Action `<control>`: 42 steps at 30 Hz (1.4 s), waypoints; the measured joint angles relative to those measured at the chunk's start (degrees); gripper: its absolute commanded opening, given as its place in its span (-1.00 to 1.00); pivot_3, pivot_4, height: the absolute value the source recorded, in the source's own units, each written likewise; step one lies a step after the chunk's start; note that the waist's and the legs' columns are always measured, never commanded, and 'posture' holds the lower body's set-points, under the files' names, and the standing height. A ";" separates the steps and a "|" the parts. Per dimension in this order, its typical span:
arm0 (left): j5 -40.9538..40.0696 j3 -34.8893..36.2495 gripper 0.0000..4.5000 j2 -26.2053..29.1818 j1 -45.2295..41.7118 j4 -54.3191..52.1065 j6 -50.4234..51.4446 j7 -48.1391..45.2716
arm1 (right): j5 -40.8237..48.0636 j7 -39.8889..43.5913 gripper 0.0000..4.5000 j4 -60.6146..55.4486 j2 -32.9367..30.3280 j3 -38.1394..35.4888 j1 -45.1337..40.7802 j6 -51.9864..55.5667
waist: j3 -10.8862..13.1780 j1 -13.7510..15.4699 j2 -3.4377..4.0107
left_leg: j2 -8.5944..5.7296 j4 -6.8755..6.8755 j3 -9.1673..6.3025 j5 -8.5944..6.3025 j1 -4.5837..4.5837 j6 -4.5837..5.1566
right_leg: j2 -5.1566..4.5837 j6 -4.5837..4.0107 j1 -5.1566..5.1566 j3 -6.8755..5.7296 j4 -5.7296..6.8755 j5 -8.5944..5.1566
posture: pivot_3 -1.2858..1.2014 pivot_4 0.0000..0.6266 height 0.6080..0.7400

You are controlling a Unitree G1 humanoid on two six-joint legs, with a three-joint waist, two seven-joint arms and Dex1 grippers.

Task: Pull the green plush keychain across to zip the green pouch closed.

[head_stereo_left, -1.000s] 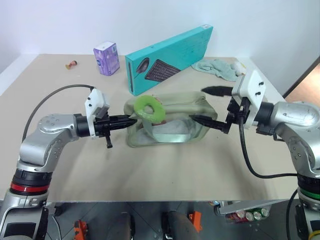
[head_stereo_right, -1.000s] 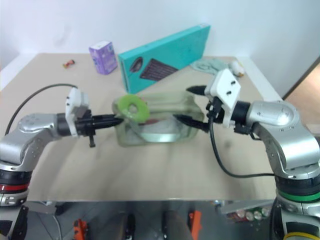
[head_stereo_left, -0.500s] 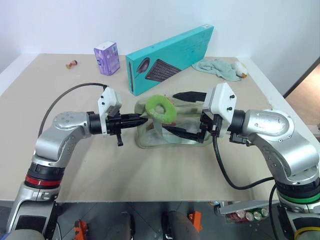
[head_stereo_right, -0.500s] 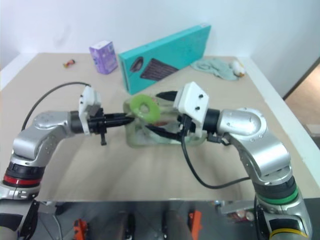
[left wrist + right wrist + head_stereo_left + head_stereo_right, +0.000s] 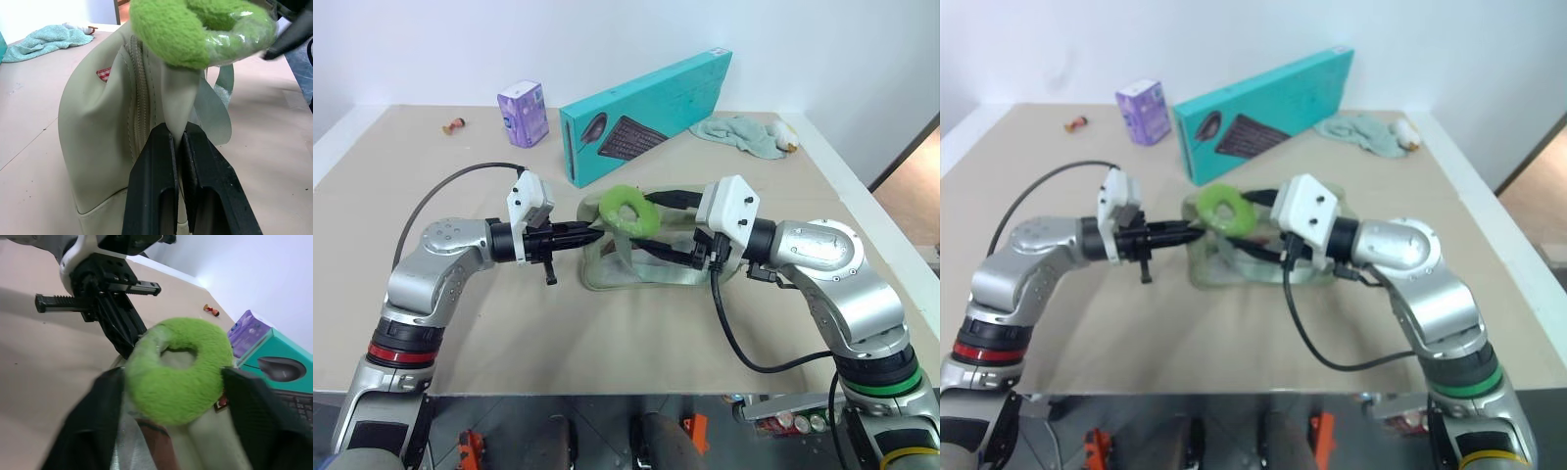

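Left gripper (image 5: 592, 235): jaws pressed together on a fold of fabric at the near end of the pouch (image 5: 651, 266), right beside the zipper line, as the left wrist view shows. Judged purpose: anchor that end so the zip has something to pull against.

Right gripper (image 5: 171, 377): jaws spread, one on either side of the keychain (image 5: 628, 209). In the right wrist view the fuzzy ring sits between them with the jaws at or near its flanks; whether they already press it I cannot tell. Not counted as a grip.

Keychain stands up at the left gripper's end of the pouch, just above and beyond the left jaws, so the slider is probably at the start of its travel. Pouch top looks open along most of its length; zip not yet drawn.

Pouch rests on the worktop (image 5: 509, 333) between the two arms, lengthwise along the line joining them. That suits a straight pull away from the left jaws, towards the right arm.

Risk, as a judgement: plush is soft and may slip if pinched shallowly.
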 measured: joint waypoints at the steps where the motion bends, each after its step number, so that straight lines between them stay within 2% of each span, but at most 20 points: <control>1: 0.05 0.00 -1.00 -0.02 0.00 0.00 0.00 0.01 | -0.46 0.05 -0.29 0.34 0.03 0.00 0.00 -0.62 | 0.00 0.00 0.00 | 0.00 0.00 0.00 0.00 0.00 0.00 | 0.00 0.00 0.00 0.00 0.00 0.00 | 0.03 -0.52 1.00; 5: 0.17 0.00 -1.00 -0.04 -0.01 0.00 0.00 0.03 | -1.00 0.17 -0.91 0.70 0.61 0.00 0.00 -1.95 | 0.00 0.00 0.00 | 0.00 0.00 0.00 0.00 0.00 0.00 | 0.00 0.00 0.00 0.00 0.00 0.00 | 0.03 -0.52 1.00; 6: 0.19 0.00 -1.00 -0.04 -0.01 0.00 0.00 0.02 | -1.01 0.17 -0.97 0.80 0.74 0.00 0.00 -2.04 | 0.00 0.00 0.00 | 0.00 0.00 0.00 0.00 0.00 0.00 | 0.00 0.00 0.00 0.00 0.00 0.00 | 0.03 -0.52 1.00; 16: 0.72 -0.19 -1.00 -0.31 -1.05 0.61 0.01 -0.04 | -1.07 -0.24 -0.97 2.28 1.32 -0.62 -0.65 -2.19 | 0.00 0.00 0.00 | 0.00 0.00 0.02 0.00 0.00 0.00 | 0.00 0.00 0.00 0.01 0.00 0.00 | 0.03 -0.52 1.00; 24: 1.01 -0.64 -1.00 -0.62 -1.52 1.53 -0.12 -0.26 | 4.30 -2.44 -0.97 3.89 1.58 -8.06 -5.42 2.45 | 0.00 -0.03 0.01 | 0.02 -0.01 -0.01 0.00 0.00 0.00 | 0.02 -0.01 0.00 0.00 0.00 0.00 | 0.03 -0.52 1.00; 42: 1.33 -1.74 -1.00 -1.11 -2.19 1.84 -0.40 -0.13 | 5.92 -0.03 -0.97 8.85 -6.26 -13.28 -5.63 1.16 | 0.01 0.01 0.01 | 0.00 -0.01 0.02 0.00 0.00 0.01 | -0.01 0.00 0.00 0.03 0.00 0.00 | 0.03 -0.52 1.00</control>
